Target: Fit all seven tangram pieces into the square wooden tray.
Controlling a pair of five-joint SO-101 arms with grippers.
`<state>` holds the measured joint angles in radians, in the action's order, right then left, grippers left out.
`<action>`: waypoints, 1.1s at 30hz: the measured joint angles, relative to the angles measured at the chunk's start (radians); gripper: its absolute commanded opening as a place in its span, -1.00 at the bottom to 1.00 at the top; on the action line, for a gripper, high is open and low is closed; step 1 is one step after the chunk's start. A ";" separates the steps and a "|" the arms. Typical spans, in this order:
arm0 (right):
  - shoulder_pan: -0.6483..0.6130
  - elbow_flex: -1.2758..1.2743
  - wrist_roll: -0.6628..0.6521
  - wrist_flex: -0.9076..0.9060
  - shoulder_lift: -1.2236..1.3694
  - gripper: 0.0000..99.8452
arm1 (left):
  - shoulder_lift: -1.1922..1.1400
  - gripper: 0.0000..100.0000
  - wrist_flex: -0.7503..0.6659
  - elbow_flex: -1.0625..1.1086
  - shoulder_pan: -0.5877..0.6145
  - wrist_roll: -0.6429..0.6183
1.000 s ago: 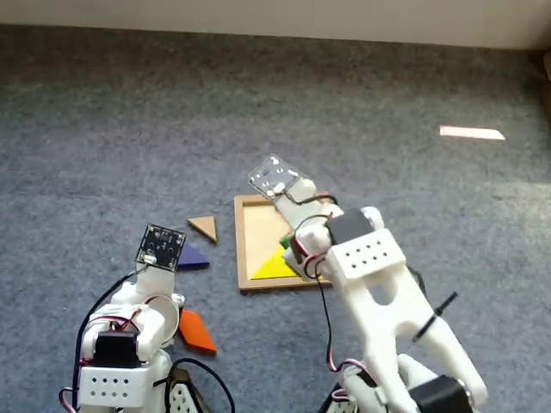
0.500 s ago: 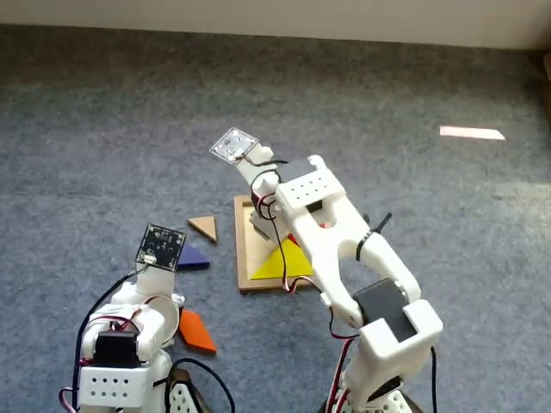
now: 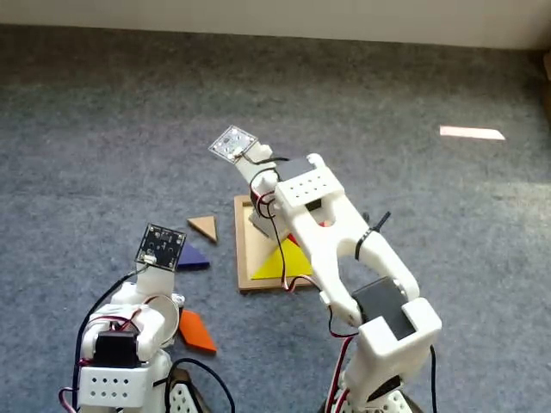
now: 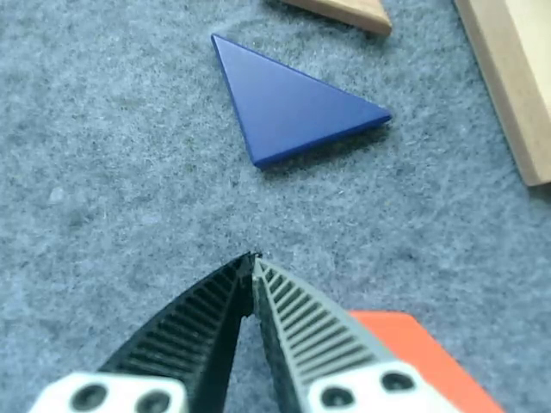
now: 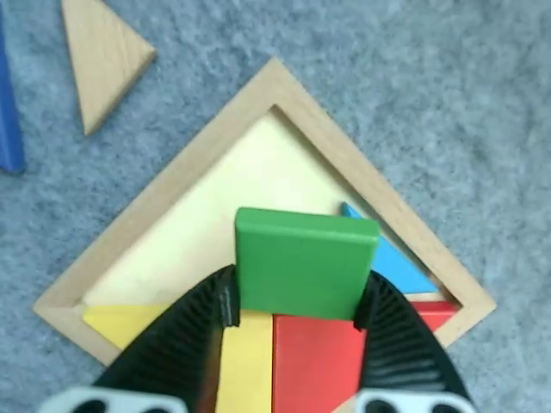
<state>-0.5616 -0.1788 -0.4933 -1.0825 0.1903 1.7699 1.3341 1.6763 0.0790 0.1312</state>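
so the square wooden tray (image 5: pixel 155 205) has three pieces lying flat in it. there's a yellow triangle (image 3: pixel 280 261), a red piece (image 5: pixel 318 361) right against it, and a light blue piece (image 5: pixel 392 262) tucked along one rim. the rest of the tray floor is bare pale wood.

everything sits on a grey, carpet-like worktop (image 3: pixel 103 112), with a pale strip (image 3: pixel 471 132) lying far off to one side and a light wall edge along the back.

outside the tray we've got a plain wooden triangle (image 3: pixel 204 227) just beside the tray's rim. a dark blue triangle (image 4: pixel 293 107) is next to that, and an orange piece (image 3: pixel 196 331) is nearer the left arm's base.

the right claw (image 5: pixel 297 292) is pinching a green square (image 5: pixel 306 262) by two opposite edges, over the bare part of the tray. we can't tell if it's touching the floor.

the left claw (image 4: pixel 252 262) is pressed together with nothing in it. the dark blue triangle lies ahead of its tips, apart from them, and the orange piece is just beside one finger.
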 measured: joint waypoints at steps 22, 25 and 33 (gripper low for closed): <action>0.000 0.000 0.000 -0.044 0.000 -0.97 | 0.000 -0.98 0.000 0.000 0.000 0.000; 0.000 0.000 0.040 -0.044 0.000 -0.97 | 0.000 -0.98 0.000 0.000 0.000 0.000; 0.000 -0.005 0.104 0.083 0.048 -0.97 | 0.000 -0.98 0.000 0.000 0.000 0.000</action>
<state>-0.5616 -0.1834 -0.3890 -0.9996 0.2378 1.7699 1.3341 1.6763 0.0790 0.1312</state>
